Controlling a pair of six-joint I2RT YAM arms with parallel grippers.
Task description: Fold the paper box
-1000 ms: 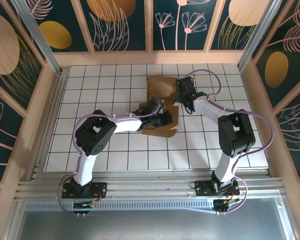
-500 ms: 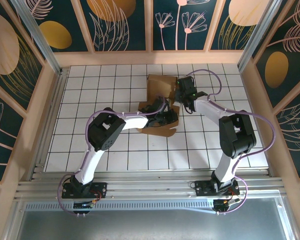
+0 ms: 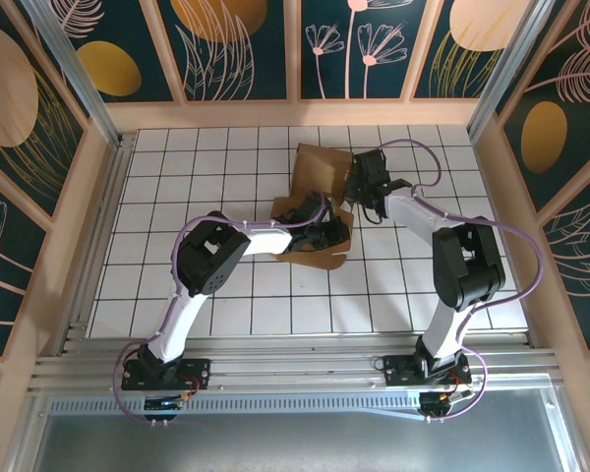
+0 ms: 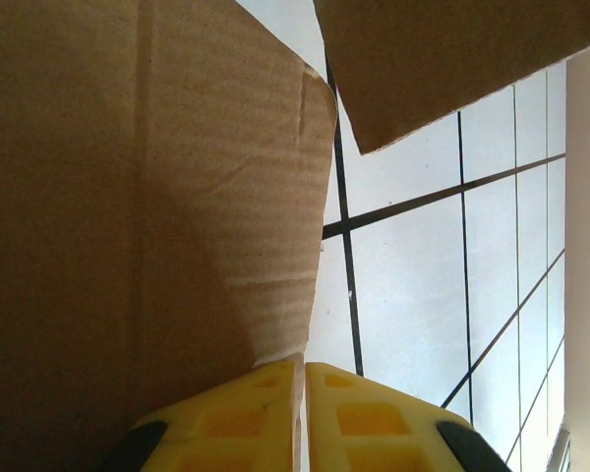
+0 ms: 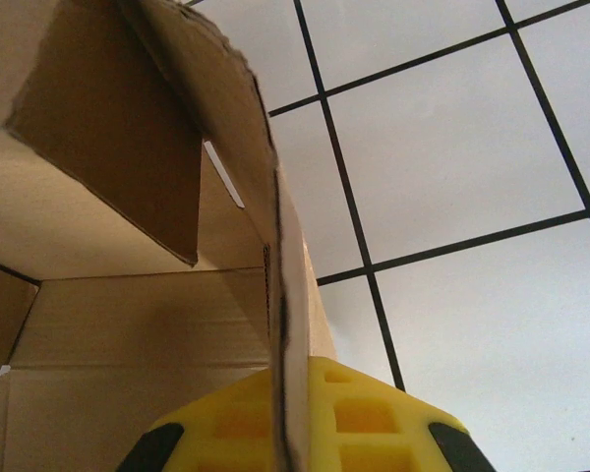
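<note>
The paper box (image 3: 320, 192), plain brown cardboard with flaps, sits partly raised on the white tiles in the middle of the table. My left gripper (image 3: 322, 228) is at its near side, slightly open around a thin flap edge of the box (image 4: 226, 197) that runs between the yellow fingers (image 4: 236, 418). My right gripper (image 3: 359, 187) is at the box's right side, shut on an upright wall of the box (image 5: 275, 295) seen edge-on between its yellow fingers (image 5: 374, 418). The box's open inside (image 5: 108, 324) shows to the left of that wall.
White tiles with black grout (image 3: 197, 197) spread around the box. Wooden rails and patterned walls (image 3: 295, 108) frame the table on three sides. A metal rail (image 3: 275, 369) carries the arm bases at the near edge.
The box has shifted slightly right and its far panel has tilted. My right gripper moved a little right and up the table with its wall; the left gripper stayed at the near flap.
</note>
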